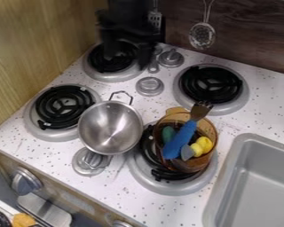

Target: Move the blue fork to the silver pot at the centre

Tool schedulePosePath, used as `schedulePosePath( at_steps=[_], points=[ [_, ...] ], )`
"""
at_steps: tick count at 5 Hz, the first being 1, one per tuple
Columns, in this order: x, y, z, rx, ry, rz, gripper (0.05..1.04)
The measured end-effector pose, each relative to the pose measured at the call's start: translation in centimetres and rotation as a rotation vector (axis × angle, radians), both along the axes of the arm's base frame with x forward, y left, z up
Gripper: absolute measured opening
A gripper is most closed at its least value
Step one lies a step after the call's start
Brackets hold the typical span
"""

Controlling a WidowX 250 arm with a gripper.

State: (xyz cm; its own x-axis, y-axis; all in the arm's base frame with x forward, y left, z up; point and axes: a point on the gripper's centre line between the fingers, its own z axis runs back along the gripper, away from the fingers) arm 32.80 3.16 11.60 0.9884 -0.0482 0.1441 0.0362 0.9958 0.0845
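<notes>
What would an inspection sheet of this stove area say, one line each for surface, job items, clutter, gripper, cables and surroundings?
Surface: speckled white counter, four coil burners, grey sink at right.
Blue fork: inside the brown see-through pot, tines above its rim.
Silver pot: left of the brown pot, upright; nothing seen inside.
Clutter: yellow item and dark green item beside the fork.
Gripper: open, at the far burner nearest the wooden panel.
Cables: a black one at the near left, beside the oven front.
Surroundings: wooden panel at left; skimmer hanging at the back wall.
</notes>
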Motion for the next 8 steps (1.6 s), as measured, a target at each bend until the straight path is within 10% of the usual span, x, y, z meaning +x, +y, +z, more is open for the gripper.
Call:
schedulePosePath(
  at_steps=[3, 8],
  points=[
    [-3.9, -9.1, 0.1, -0.028, 0.019, 0.146, 1.0],
    [-4.4, -9.6, -5.0, -0.014, 0.025, 0.165, 1.001]
  ],
)
